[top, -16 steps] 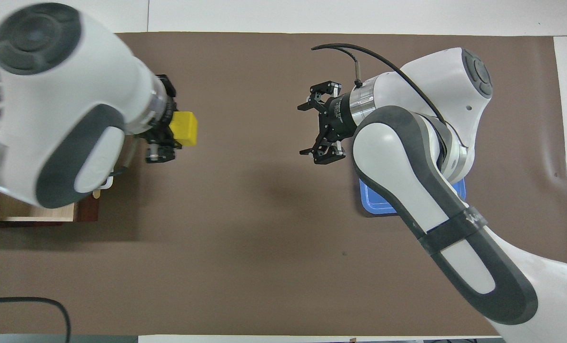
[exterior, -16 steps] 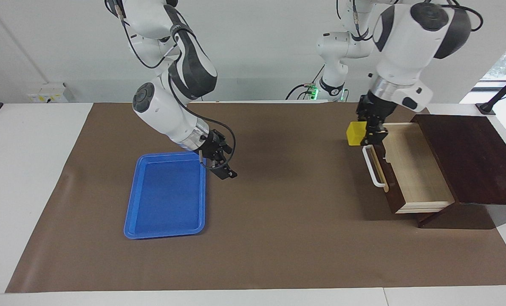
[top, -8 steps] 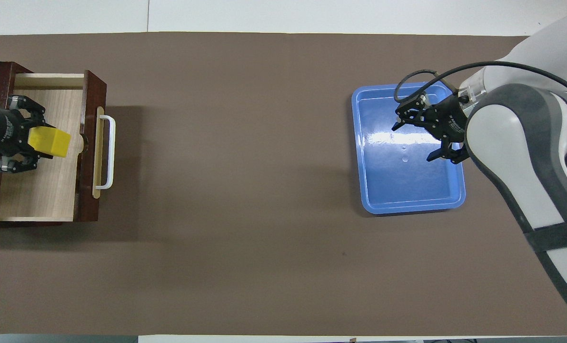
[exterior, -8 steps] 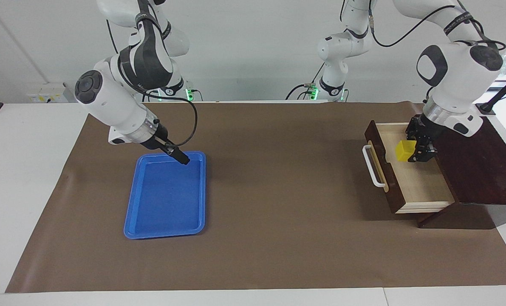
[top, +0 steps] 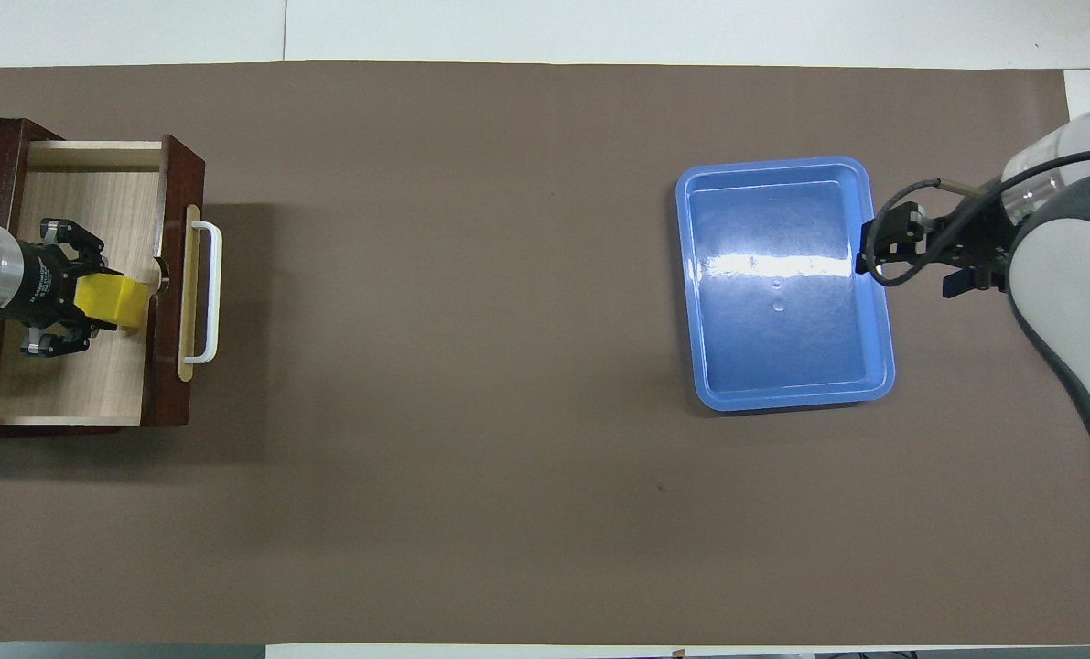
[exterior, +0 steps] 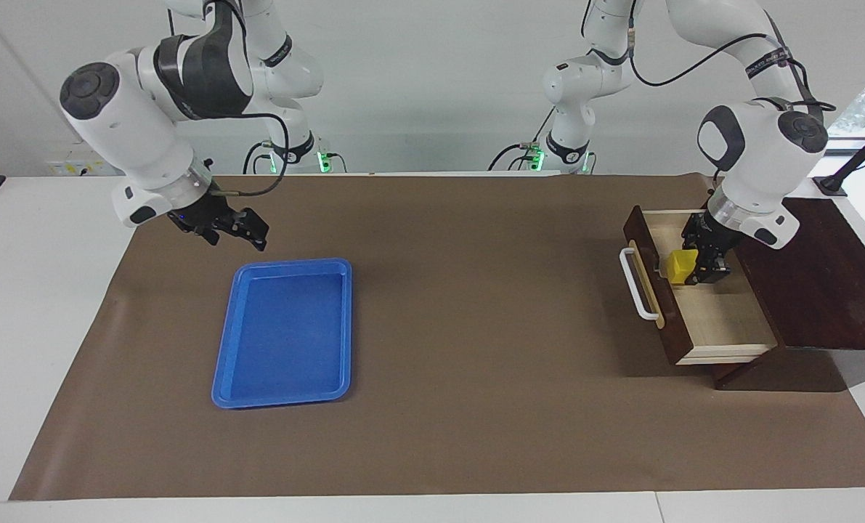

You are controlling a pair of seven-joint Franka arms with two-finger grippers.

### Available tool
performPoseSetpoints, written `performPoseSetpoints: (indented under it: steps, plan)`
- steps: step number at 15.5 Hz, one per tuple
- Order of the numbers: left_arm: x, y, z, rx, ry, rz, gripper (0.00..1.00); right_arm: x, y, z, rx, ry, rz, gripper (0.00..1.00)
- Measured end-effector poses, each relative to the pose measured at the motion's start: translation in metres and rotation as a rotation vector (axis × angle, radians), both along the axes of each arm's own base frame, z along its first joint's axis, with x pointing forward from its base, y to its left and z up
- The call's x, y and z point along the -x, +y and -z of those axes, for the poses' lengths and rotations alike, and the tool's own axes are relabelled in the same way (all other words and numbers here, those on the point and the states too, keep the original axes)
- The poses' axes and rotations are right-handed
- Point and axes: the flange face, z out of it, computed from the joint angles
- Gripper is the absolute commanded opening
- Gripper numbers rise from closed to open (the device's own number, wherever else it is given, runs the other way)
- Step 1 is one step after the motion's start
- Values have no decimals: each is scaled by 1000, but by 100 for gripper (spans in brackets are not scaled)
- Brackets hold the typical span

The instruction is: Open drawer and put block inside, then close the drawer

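The dark brown box's drawer (exterior: 723, 319) stands pulled open, pale inside, white bar handle (exterior: 635, 283) toward the table's middle. My left gripper (exterior: 695, 267) reaches down into the drawer and is opening around the yellow block (exterior: 679, 265), low and close to the drawer's front wall. In the overhead view the block (top: 113, 304) sits between the fingers of my left gripper (top: 82, 302), over the drawer's floor (top: 78, 384). My right gripper (exterior: 256, 231) is open and empty, over the mat beside the blue tray.
The flat blue tray (exterior: 221, 363) lies on the brown mat toward the right arm's end; it also shows in the overhead view (top: 705, 384). My right gripper (top: 883, 256) hangs at the tray's edge. The dark box top (exterior: 817, 276) rises above the drawer.
My left gripper carried the block from above the drawer's front into the drawer and lowered it. My right arm drew back from the table's middle, across the tray, to the tray's edge.
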Motion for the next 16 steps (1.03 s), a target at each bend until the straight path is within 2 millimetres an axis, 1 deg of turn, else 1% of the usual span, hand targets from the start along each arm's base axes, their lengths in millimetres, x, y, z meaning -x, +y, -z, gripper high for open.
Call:
performPoseSetpoints:
  steps: [2,3,4,5,6,7,8,9,10,11,12,13,14,16]
  plan:
    - [-2,-3,-11,-1,-13,2,100,15,-5,-27,30,-40,-95,100]
    - [-4,-6,-21,1,-15,-4,100,21,-7,-39,52,-61,-135,100]
    - [-7,-14,-33,3,-17,-14,100,24,-8,-47,71,-76,-166,100]
    - [-11,-32,-44,4,-22,-15,100,26,-8,-51,81,-83,-189,100]
    - [-12,-59,-51,0,-23,-6,100,27,-9,-51,84,-83,-200,100]
    - [-10,-89,-52,-8,-21,0,100,26,-9,-49,84,-79,-205,100]
    - [-7,-117,-49,-19,-16,0,100,25,-9,-45,83,-72,-208,100]
    - [-4,-137,-43,-32,-8,-4,100,24,-9,-41,82,-64,-209,100]
    - [-3,-149,-34,-42,3,-9,100,23,-9,-37,81,-56,-209,100]
    - [-2,-151,-24,-52,11,-9,100,22,-9,-34,80,-50,-209,100]
    - [-3,-147,-14,-66,13,-9,100,21,-10,-32,80,-46,-209,100]
    - [-4,-139,-6,-79,14,-14,100,22,-10,-31,79,-41,-208,100]
    - [-6,-125,-1,-90,15,-20,100,22,-12,-31,78,-34,-206,100]
    - [-10,-95,0,-94,18,-11,100,23,-13,-30,78,-27,-204,100]
